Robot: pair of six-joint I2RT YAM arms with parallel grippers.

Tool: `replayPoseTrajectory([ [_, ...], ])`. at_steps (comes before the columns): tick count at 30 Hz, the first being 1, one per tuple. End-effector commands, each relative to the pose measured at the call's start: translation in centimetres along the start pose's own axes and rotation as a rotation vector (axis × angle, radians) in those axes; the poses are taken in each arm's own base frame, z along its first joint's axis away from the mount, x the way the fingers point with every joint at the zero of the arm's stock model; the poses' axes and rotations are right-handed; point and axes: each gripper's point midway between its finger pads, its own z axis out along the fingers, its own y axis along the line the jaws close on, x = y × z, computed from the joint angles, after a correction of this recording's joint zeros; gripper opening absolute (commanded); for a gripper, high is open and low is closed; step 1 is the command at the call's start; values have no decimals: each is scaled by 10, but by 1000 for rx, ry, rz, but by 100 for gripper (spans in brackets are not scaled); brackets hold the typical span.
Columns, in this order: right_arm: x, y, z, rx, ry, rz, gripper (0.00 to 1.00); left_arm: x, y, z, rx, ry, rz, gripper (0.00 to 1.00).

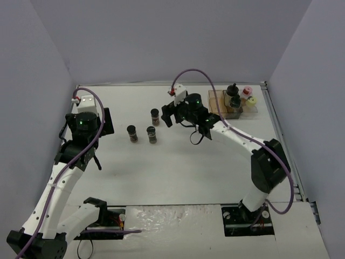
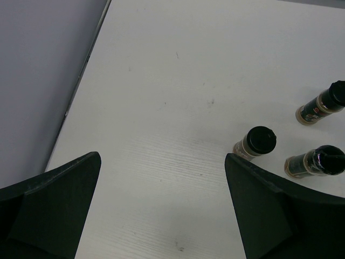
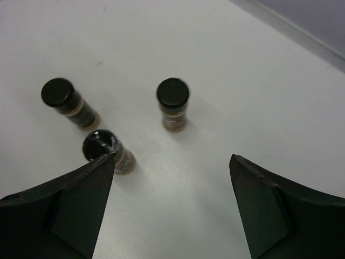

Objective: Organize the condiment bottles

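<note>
Three black-capped condiment bottles stand upright on the white table: one (image 1: 154, 116) behind, two in front (image 1: 132, 133) (image 1: 152, 135). My right gripper (image 1: 167, 114) hovers just right of the rear one, open and empty. In the right wrist view that bottle (image 3: 172, 102) stands ahead of the gripper (image 3: 171, 162), with another (image 3: 105, 151) by the left fingertip and a third (image 3: 67, 102) farther left. My left gripper (image 1: 108, 123) hangs open left of the group; its wrist view shows the gripper (image 2: 163, 157) over bare table, with the bottles (image 2: 257, 143) (image 2: 318, 161) (image 2: 322, 102) to the right. Black-capped (image 1: 233, 91), pink-capped (image 1: 247, 91) and yellow-capped (image 1: 252, 101) bottles stand in the tray.
A tray (image 1: 215, 102) with amber and clear compartments sits at the back right, near the right wall. Grey walls close the table on the left, back and right. The right arm's cable (image 1: 194, 73) loops above the wrist.
</note>
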Motion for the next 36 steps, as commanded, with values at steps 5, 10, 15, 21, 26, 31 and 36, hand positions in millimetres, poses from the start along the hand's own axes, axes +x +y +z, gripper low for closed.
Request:
replayPoseTrajectory([
  [5, 19, 75, 59, -160, -21, -56, 76, -20, -3, 1, 8, -65, -40, 97],
  [10, 34, 90, 77, -183, 3, -80, 71, -20, -3, 1, 9, -65, -42, 97],
  [15, 45, 90, 89, -170, 21, -85, 62, -19, -4, 1, 13, -62, -42, 97],
  [21, 46, 89, 93, -165, 21, -92, 39, -19, -4, 2, 12, -62, -40, 97],
  [26, 36, 74, 82, -118, 3, -94, 15, -18, -5, 3, 12, -56, -36, 97],
  [31, 17, 21, 57, 2, -11, -66, 11, -17, -6, 4, 14, -51, -34, 97],
  [36, -7, -70, 24, 225, -38, -22, 9, -17, -5, 5, 11, -47, -34, 97],
])
